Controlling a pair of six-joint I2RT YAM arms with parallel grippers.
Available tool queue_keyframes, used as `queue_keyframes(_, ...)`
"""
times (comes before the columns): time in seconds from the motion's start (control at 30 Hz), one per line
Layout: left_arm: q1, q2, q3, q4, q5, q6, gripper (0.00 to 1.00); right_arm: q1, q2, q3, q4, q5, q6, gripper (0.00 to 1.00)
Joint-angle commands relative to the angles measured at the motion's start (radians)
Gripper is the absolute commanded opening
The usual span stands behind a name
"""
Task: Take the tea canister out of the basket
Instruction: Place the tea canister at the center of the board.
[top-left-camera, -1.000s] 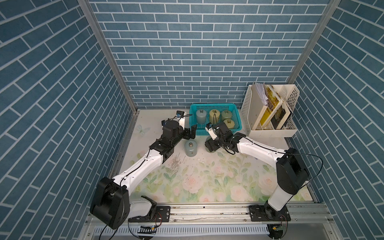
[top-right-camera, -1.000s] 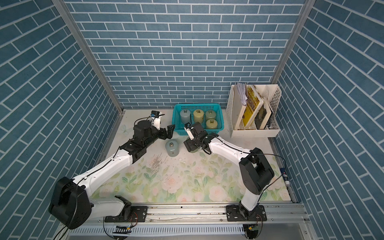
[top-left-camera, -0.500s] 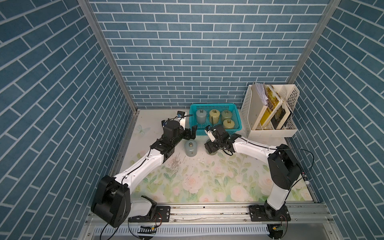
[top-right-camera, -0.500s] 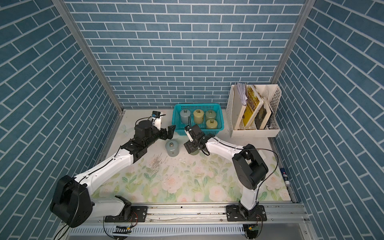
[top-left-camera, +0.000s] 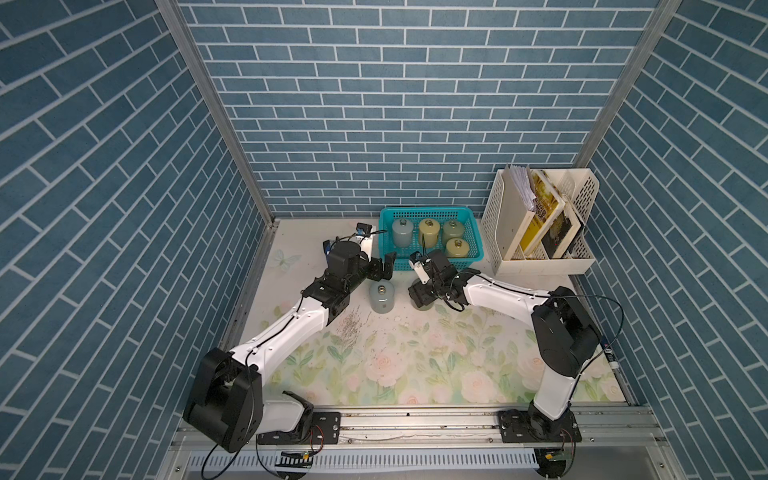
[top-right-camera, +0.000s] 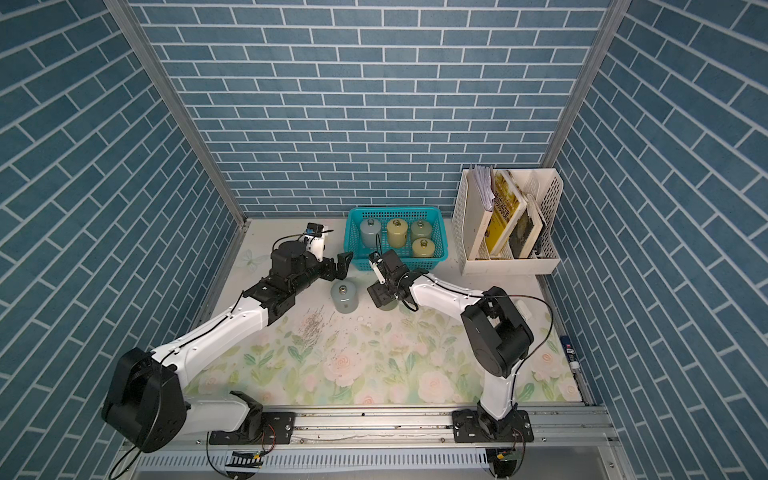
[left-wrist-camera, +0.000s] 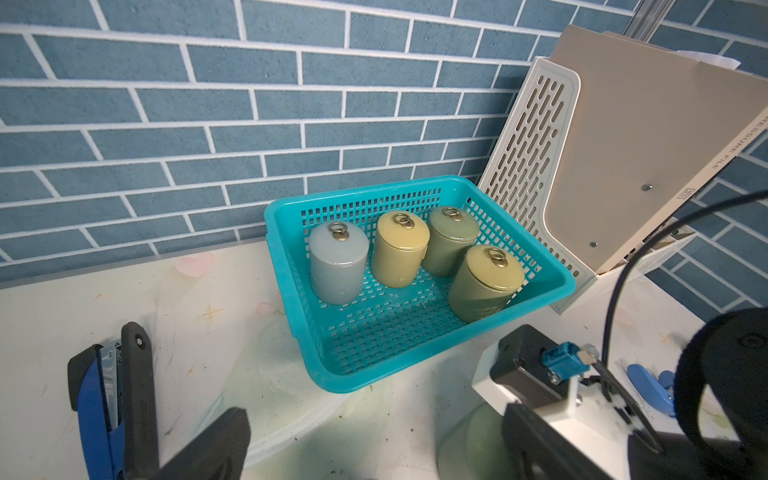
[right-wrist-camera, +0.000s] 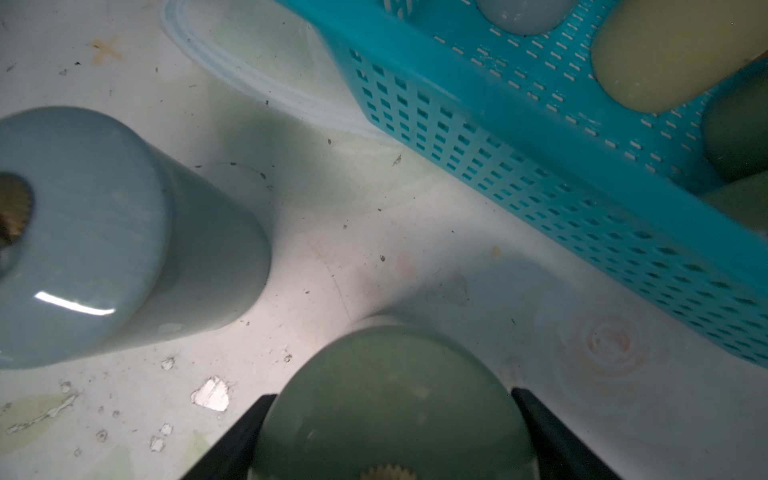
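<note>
At frame centre on the worktop (top-left-camera: 415, 365): right end effector (right-wrist-camera: 390, 432) clamped on green tea canister (right-wrist-camera: 386, 399), outside basket (top-left-camera: 432, 262) | left end effector (top-left-camera: 380, 268) apart, empty | blue-grey canister (top-left-camera: 381, 296) standing between arms | four canisters remain in basket

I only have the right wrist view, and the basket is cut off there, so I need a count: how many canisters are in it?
Observer: Four canisters stand upright in the basket.
Operator: Where is the left gripper?
Observer: The left gripper hangs open and empty by the basket's near corner, close to the blue-grey canister on the table.
Operator: Anything beside the basket?
Observer: A white file rack holding books stands next to it.
</note>
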Motion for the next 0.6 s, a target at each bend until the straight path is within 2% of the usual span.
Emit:
queue_keyframes(0.0,-0.007,0.001,-0.012,0.006,0.018,0.015,1.00,0.007,-0.006,-0.004,0.069,0.007,0.035,0.24)
queue_keyframes(0.03,-0.007,0.000,-0.012,0.006,0.018,0.015,1.00,0.006,-0.008,-0.007,0.070,0.006,0.035,0.30)
queue_keyframes(0.13,-0.008,0.003,-0.011,0.006,0.028,0.013,1.00,0.007,-0.020,-0.026,0.080,-0.002,0.034,0.62)
queue_keyframes(0.2,-0.007,0.001,-0.008,0.003,0.038,0.012,1.00,0.008,-0.025,-0.038,0.088,-0.009,0.034,0.76)
queue_keyframes(0.33,-0.007,-0.006,-0.005,-0.001,0.039,0.012,1.00,0.006,-0.025,-0.047,0.089,-0.004,0.032,0.87)
queue_keyframes(0.4,-0.007,-0.006,-0.002,-0.006,0.041,0.014,1.00,0.007,-0.027,-0.047,0.089,-0.003,0.031,0.99)
queue_keyframes(0.57,-0.007,-0.009,0.011,-0.014,0.054,0.011,1.00,0.007,-0.066,-0.033,0.086,0.024,0.026,1.00)
